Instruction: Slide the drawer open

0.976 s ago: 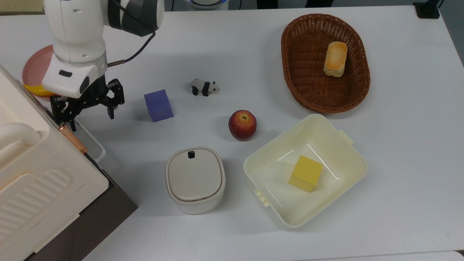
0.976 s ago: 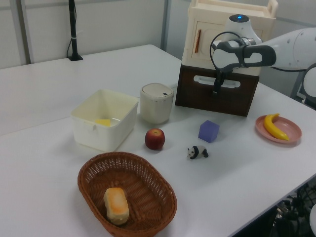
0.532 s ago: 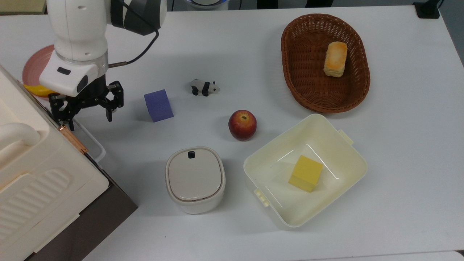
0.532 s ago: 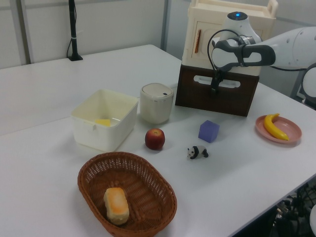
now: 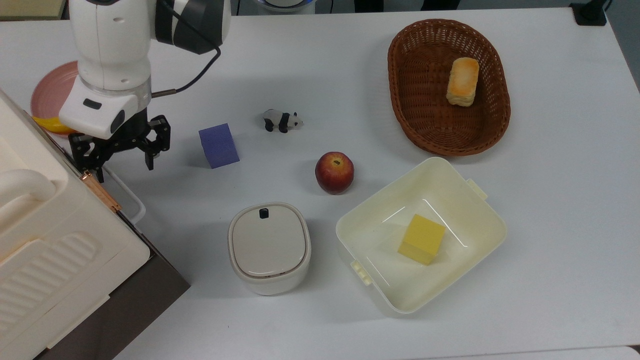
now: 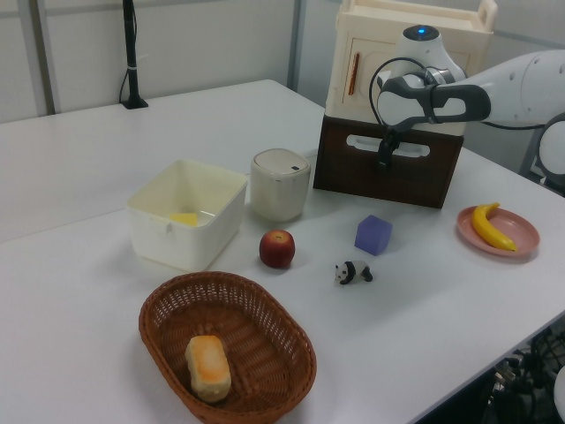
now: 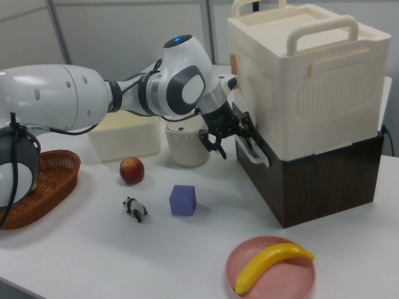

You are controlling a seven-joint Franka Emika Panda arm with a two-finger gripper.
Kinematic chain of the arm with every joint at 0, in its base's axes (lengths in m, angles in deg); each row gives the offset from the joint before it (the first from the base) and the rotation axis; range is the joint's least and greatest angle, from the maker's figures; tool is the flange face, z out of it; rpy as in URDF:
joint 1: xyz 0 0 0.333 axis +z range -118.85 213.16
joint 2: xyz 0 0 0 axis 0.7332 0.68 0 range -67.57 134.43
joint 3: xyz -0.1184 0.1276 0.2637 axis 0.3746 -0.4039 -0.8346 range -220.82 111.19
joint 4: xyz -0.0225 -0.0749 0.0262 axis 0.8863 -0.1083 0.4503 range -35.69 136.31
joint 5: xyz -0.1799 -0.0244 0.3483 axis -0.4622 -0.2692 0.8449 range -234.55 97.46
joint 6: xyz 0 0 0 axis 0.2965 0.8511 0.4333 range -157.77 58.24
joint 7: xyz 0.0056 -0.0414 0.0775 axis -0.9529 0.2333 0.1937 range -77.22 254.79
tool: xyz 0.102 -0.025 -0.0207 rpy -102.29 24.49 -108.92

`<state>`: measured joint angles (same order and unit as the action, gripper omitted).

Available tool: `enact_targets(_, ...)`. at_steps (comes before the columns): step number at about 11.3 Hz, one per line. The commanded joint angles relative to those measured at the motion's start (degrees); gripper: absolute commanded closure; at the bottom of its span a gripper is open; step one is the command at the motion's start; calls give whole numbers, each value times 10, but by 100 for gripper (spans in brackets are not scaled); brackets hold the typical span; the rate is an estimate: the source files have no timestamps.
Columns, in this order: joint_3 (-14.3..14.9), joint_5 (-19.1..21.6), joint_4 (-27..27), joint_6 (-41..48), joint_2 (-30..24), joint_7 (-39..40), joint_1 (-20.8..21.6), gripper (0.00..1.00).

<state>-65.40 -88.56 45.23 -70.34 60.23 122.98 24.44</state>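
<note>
While spread wide, fingers (image 5: 122,158) straddling the white handle (image 7: 252,151), one finger tucked behind the bar, seemingly to hook and pull. Drawer (image 7: 312,177) shut, dark brown, under the cream box (image 7: 308,75) at the table (image 5: 320,75) edge, top view's left.

White table (image 6: 79,141); pale panelled wall (image 6: 203,44) behind, possibly partitions
</note>
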Motion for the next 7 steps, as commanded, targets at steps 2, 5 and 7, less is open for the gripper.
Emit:
enact_targets(2,7,-14,-5,-1,3,-17,9,43)
enact_targets(5,7,-14,-5,-1,3,-17,9,50)
enact_targets(7,7,-14,-5,-1,3,-18,9,54)
